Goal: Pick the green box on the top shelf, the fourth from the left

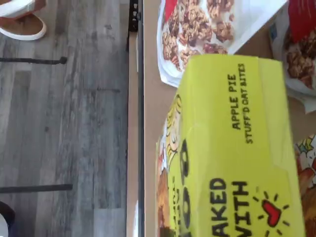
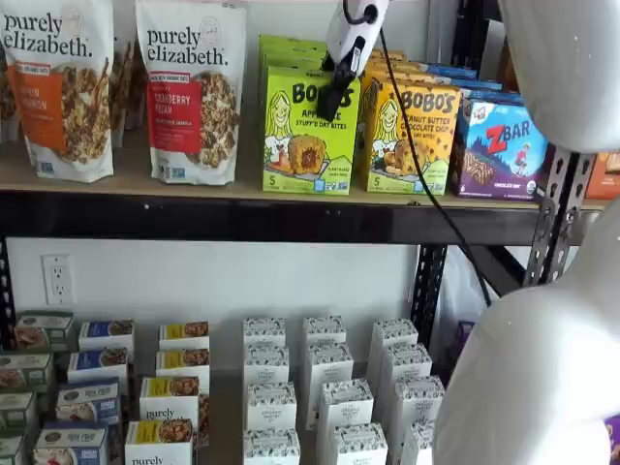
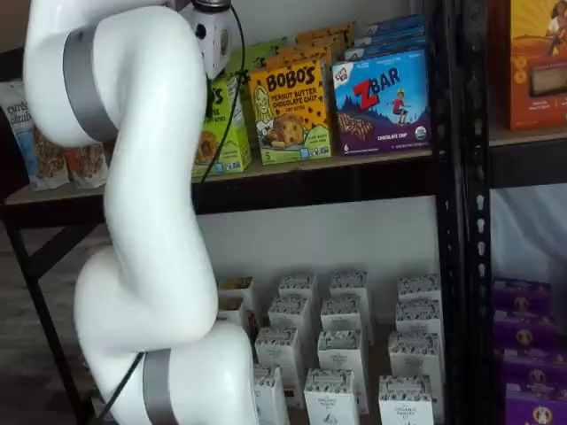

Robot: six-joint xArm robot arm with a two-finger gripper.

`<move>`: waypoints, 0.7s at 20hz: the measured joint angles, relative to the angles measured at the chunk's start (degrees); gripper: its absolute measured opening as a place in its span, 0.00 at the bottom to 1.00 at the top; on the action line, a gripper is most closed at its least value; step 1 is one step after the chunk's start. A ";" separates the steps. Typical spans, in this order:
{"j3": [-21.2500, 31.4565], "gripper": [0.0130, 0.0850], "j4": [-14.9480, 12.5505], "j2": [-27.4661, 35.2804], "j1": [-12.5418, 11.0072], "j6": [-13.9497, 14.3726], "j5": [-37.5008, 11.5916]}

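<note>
The green box [image 2: 305,131] stands upright on the top shelf [image 2: 242,189], between a granola bag and a yellow-orange box. It also shows in a shelf view [image 3: 221,133], half hidden behind my arm. In the wrist view its lime-green top face [image 1: 237,148] fills much of the picture, printed "APPLE PIE STUFF'D OAT BITES". My gripper [image 2: 332,97] hangs at the box's upper right corner, its black fingers dark against the carton's front. No gap between the fingers shows, and I cannot tell whether they are closed on the box.
Two purely elizabeth granola bags [image 2: 189,87] stand left of the green box. A yellow-orange Bobo's box [image 2: 412,136] and a ZBar box [image 2: 504,145] stand to its right. My white arm [image 3: 151,221] fills the foreground. Several small white cartons [image 2: 325,387] sit on the lower shelf.
</note>
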 joint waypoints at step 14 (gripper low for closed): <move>-0.90 0.28 -0.81 0.49 0.41 0.47 1.67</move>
